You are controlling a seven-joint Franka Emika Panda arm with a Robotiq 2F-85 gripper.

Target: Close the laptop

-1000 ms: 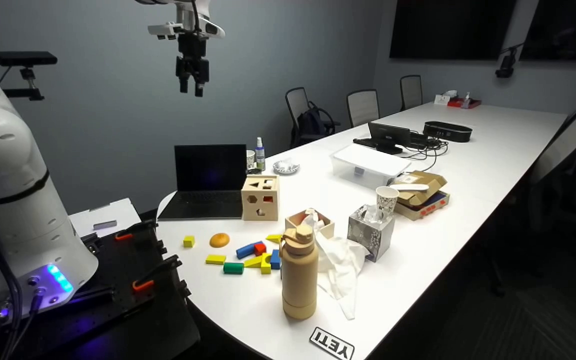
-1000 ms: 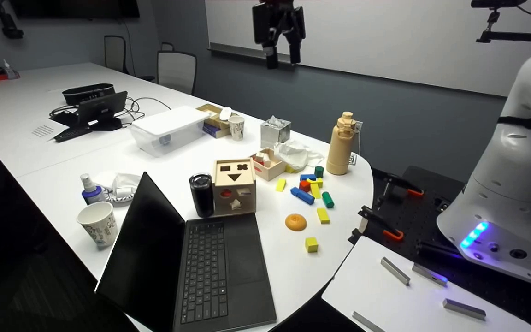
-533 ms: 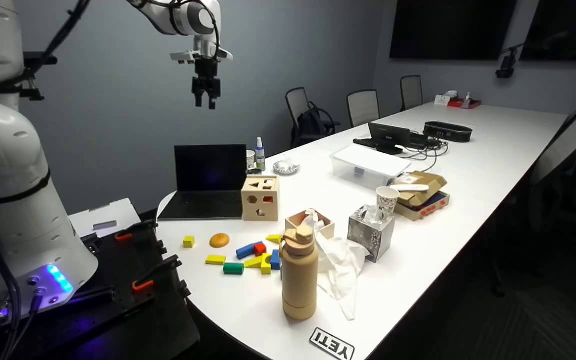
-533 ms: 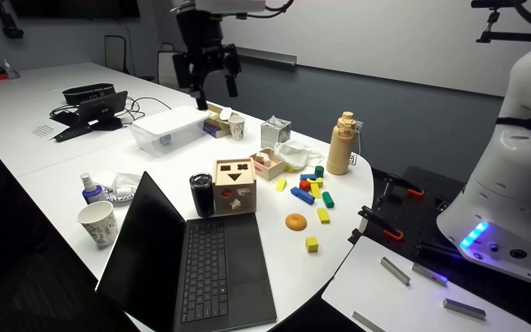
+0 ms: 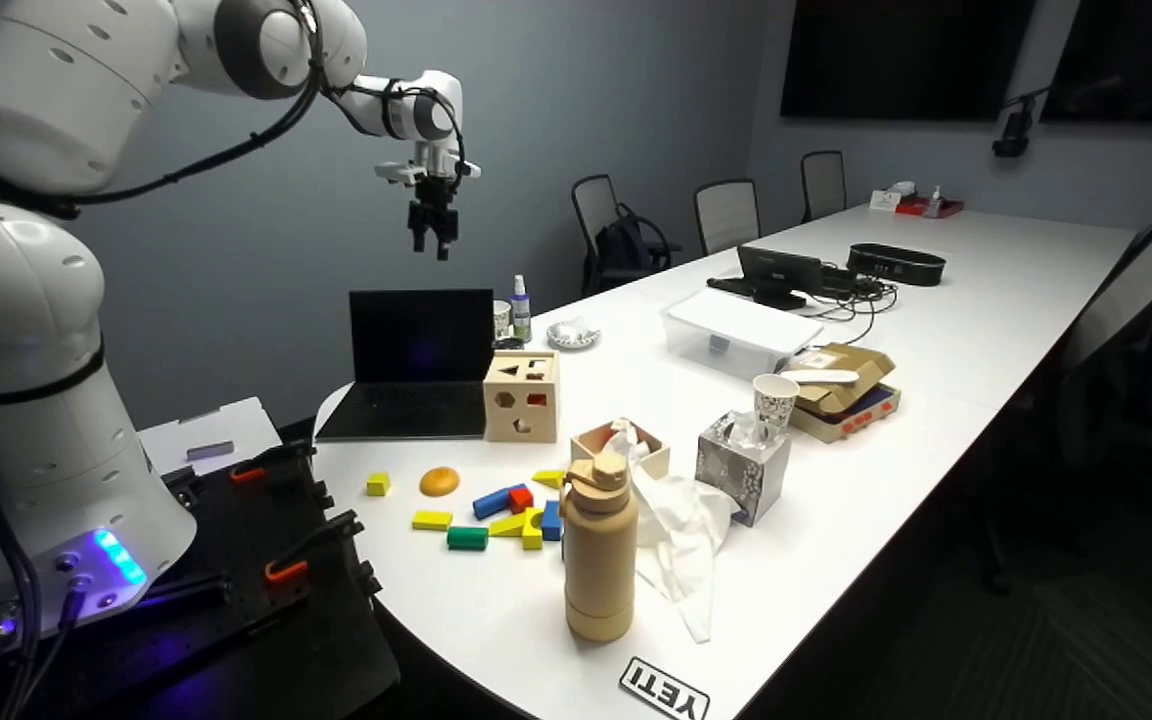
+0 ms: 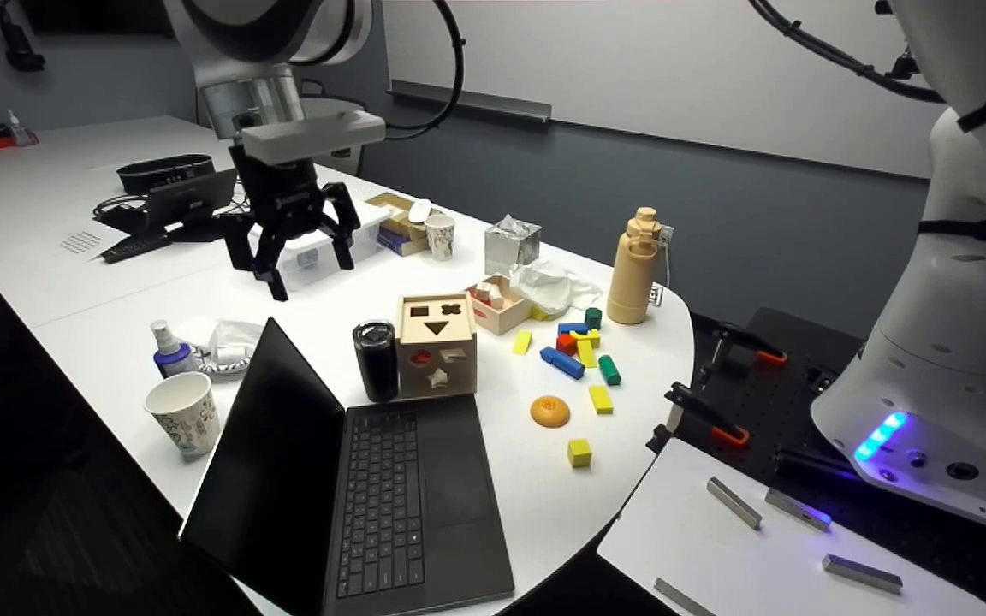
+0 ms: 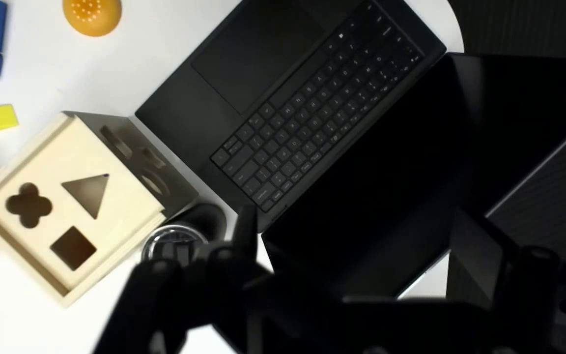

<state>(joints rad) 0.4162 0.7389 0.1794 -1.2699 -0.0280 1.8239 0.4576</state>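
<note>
The thin black laptop stands open on the white table, with its dark blank screen (image 5: pixel 421 335) raised and leaning back. Its keyboard base (image 6: pixel 424 505) lies flat at the table's edge. My gripper (image 5: pixel 431 252) is open and empty, in the air above the laptop. In an exterior view the gripper (image 6: pixel 311 278) shows above the screen's top corner, apart from it. In the wrist view the laptop's keyboard (image 7: pixel 312 113) and screen (image 7: pixel 386 187) lie below, and the wide-open gripper (image 7: pixel 360 216) has its fingers over the screen side. Part of the screen is hidden behind the gripper.
The wooden cube with holes (image 6: pixel 436 346) and a black tumbler (image 6: pixel 375 359) stand close beside the laptop. A paper cup (image 6: pixel 185 415) and spray bottle (image 6: pixel 172 351) stand behind the screen. Loose blocks (image 5: pixel 516 510) and a tan bottle (image 5: pixel 600 545) are on the table.
My gripper has come down from high up and moved out over the table toward the laptop's screen. It stays open. The laptop has not moved.
</note>
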